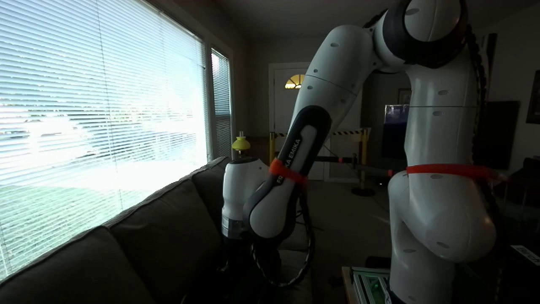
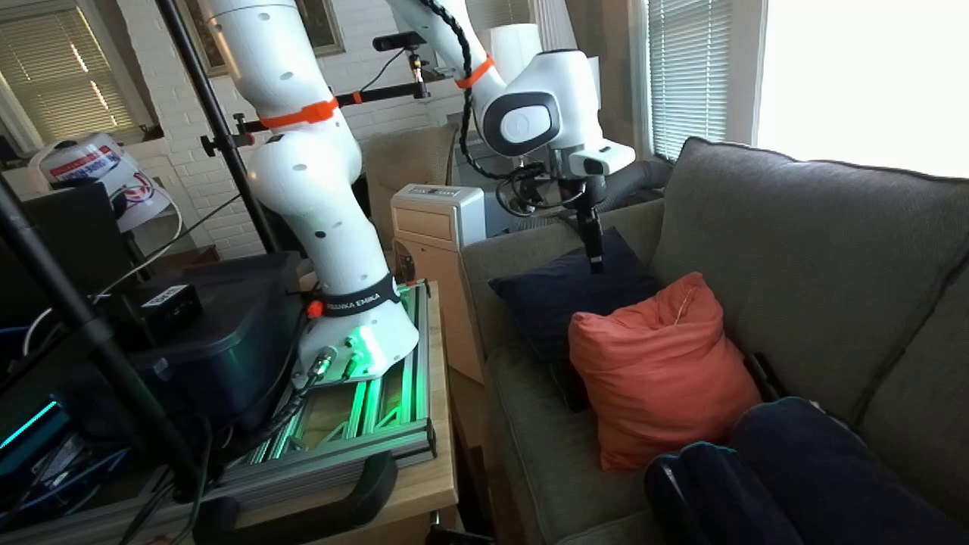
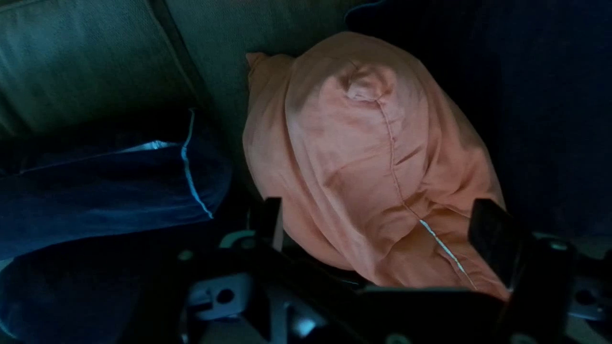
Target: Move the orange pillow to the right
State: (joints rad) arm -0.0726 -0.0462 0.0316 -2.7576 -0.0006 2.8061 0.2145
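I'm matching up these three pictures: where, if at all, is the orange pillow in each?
In an exterior view: the orange pillow is right of centre, lower half, on the grey couch.
In an exterior view: not visible; the grey couch is at lower left.
Wrist view: the orange pillow is near centre, the grey couch upper left.
Shared landmark: the grey couch.

Orange pillow [image 2: 662, 378]: matt cloth, creased
Couch [image 2: 810, 242]: textured, woven-looking fabric, matt
Robot arm [image 2: 333, 250]: smooth, plastic-looking shell, semi-gloss
End effector [image 3: 377, 215]: matt, with metallic-looking parts
Worktop [image 2: 431, 484]: smooth wood
Frame [image 2: 341, 458]: satin metal rails
Brick wall [image 2: 155, 68]: rough, painted
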